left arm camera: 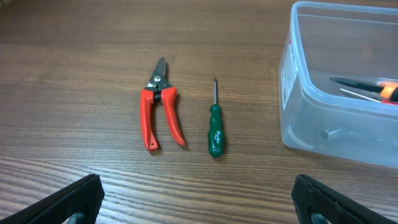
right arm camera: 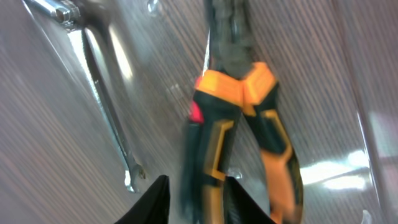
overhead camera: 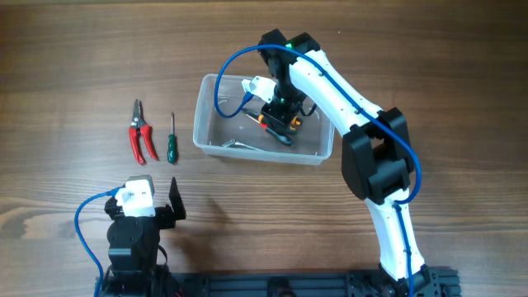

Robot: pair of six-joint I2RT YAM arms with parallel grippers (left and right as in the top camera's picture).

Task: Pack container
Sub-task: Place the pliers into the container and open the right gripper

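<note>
The red-handled pruning shears and the slim green-handled screwdriver lie side by side on the wooden table, not yet packed, so my left pincer gapes wide, facing them. To their right stands the clear plastic rectangular container, a steel spanner on its floor. My right pincer reaches inside, narrow, straddling one handle of the black-and-orange pliers; whether it is clamped or loose, I cannot tell

Pliers blurred, handle ends cropped
</note>
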